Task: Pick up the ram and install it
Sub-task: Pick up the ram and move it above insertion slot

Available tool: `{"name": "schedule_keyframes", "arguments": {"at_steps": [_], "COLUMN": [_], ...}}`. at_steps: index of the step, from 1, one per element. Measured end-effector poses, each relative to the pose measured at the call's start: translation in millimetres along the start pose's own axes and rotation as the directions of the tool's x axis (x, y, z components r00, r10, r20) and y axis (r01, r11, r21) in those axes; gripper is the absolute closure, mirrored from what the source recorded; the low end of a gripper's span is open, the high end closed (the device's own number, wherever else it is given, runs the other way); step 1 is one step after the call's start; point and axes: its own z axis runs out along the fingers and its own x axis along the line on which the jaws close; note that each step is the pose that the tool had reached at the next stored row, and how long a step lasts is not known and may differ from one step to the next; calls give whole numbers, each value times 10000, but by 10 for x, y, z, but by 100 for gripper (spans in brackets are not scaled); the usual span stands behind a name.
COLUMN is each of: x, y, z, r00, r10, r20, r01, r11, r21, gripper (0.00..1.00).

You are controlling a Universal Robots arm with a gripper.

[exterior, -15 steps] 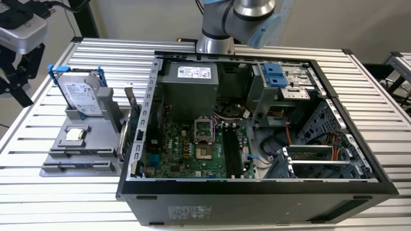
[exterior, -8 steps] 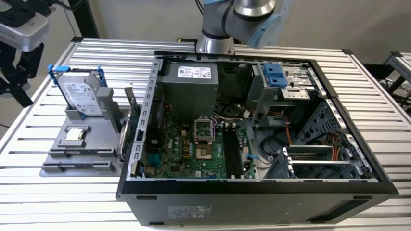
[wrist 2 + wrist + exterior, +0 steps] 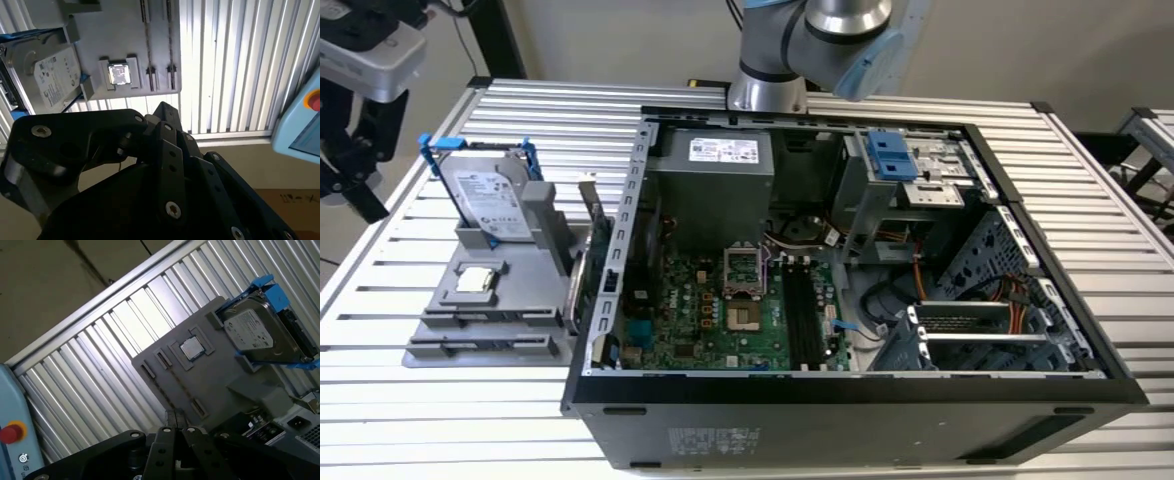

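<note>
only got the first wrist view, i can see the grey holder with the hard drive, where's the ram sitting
Observer: In the exterior view the ram stands edge-on in the long narrow slots at the grey holder's front end, in front of the small square chip.
Operator: board slots free
Observer: The long black memory slots on the motherboard look empty.
Operator: how far off is the gripper
Observer: The gripper hangs beyond the holder on the exterior view's left, apart from the ram.
</note>
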Motion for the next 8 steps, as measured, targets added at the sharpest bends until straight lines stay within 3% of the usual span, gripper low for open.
{"name": "schedule_keyframes", "arguments": {"at_steps": [8], "x": [0], "y": [0], "z": [0], "r00": [9980], "r10": [-636], "r20": [-26], "r01": [636], "r11": [9980], "r21": [-11], "gripper": [100]}}
